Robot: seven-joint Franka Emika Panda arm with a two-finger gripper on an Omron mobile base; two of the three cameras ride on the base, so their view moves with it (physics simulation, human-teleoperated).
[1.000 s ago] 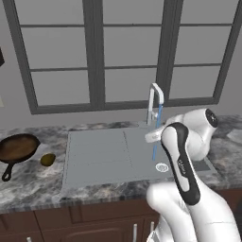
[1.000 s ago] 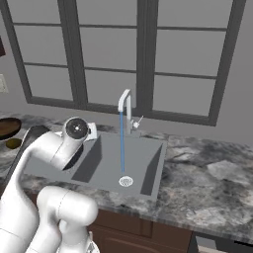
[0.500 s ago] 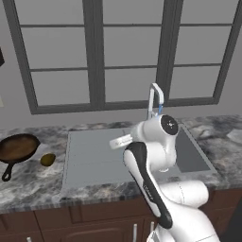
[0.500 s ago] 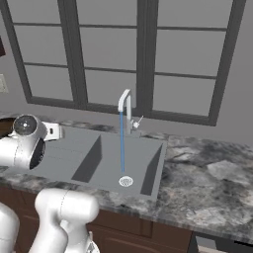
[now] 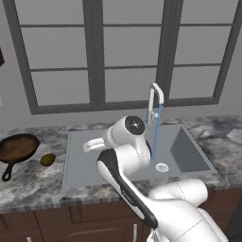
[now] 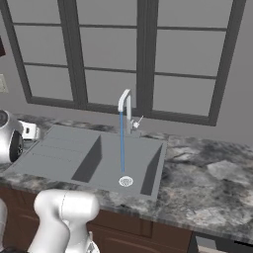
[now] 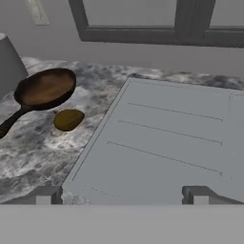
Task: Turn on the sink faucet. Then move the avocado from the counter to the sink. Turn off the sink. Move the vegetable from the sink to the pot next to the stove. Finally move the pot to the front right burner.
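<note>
Oval avocado (image 7: 68, 119), mottled stone counter (image 7: 33, 152), round pan (image 7: 45, 89)

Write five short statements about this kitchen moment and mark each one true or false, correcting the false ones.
1. Water runs from the faucet into the sink. True.
2. The avocado lies in the sink basin. False: it sits on the counter, left of the sink.
3. The avocado lies beside the frying pan. True.
4. The pincer grips the avocado. False: in the hand view its fingertips stand apart with nothing between them, over the drainboard.
5. The pan is full of water. False: it looks empty.
</note>
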